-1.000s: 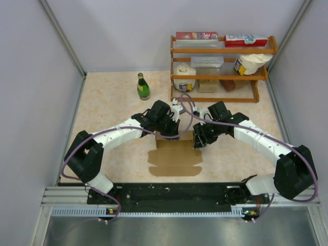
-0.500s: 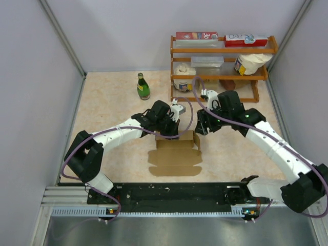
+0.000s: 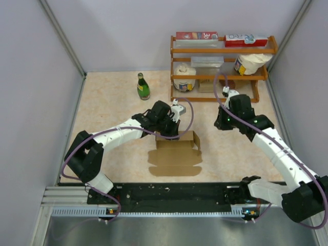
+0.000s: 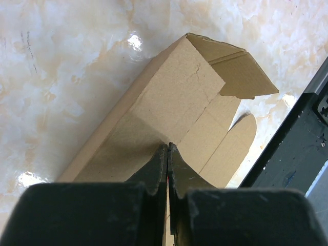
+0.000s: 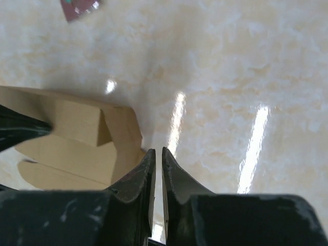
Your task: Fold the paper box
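We see left gripper [image 4: 167, 148] pinched tight on the paper box [image 3: 177, 151] far wall; right gripper [image 5: 155, 156] nearly closed, holding nothing, right of it.

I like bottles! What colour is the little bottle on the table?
Dark green bottle, with a yellowish label; best seen from the top camera.

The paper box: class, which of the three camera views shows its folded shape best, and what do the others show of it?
The left wrist view: the paper box fills the frame, showing its raised wall, end flap and rounded tabs, with the left gripper shut on its edge. The top external view shows its whole outline, but small. The right wrist view catches only one end.
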Controlling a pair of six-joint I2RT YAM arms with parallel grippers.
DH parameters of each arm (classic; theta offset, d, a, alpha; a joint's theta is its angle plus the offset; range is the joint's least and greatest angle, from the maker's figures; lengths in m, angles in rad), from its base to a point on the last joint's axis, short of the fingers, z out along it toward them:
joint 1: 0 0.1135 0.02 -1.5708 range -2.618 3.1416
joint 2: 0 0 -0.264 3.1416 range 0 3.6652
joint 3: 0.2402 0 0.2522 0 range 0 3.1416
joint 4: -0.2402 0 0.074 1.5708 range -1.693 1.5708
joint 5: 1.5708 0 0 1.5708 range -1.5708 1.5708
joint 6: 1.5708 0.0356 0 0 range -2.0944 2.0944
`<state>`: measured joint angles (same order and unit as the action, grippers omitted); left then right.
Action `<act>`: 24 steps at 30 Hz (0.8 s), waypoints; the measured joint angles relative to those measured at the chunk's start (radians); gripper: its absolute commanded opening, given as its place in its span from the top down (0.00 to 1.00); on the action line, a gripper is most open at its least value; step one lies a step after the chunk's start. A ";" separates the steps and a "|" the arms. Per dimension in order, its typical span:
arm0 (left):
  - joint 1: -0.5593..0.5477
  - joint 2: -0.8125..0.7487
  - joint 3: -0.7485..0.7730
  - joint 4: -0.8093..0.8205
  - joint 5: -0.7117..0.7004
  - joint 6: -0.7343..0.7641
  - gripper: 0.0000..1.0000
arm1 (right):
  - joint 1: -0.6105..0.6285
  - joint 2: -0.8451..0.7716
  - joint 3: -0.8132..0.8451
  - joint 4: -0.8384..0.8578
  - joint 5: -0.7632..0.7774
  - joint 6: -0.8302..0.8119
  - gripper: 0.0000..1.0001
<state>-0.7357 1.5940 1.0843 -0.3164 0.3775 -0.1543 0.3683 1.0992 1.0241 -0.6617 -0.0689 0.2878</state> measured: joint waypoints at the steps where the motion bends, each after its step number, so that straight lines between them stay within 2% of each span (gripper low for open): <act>1: 0.000 0.000 0.000 0.000 -0.001 0.000 1.00 | 0.000 0.000 -0.029 0.004 0.009 0.009 0.91; 5: 0.000 0.000 0.000 0.000 -0.001 0.000 1.00 | -0.002 0.023 -0.109 0.007 0.047 0.024 0.90; 7: 0.000 0.000 0.000 0.000 -0.001 0.000 1.00 | -0.004 0.063 -0.121 0.020 0.043 0.036 1.00; 24: -0.004 0.003 0.007 -0.008 -0.001 0.000 1.00 | -0.005 0.304 -0.275 0.341 -0.194 0.108 1.00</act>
<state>-0.7395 1.5967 1.0912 -0.3244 0.3767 -0.1539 0.3634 1.4033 0.7486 -0.3202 -0.2626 0.3958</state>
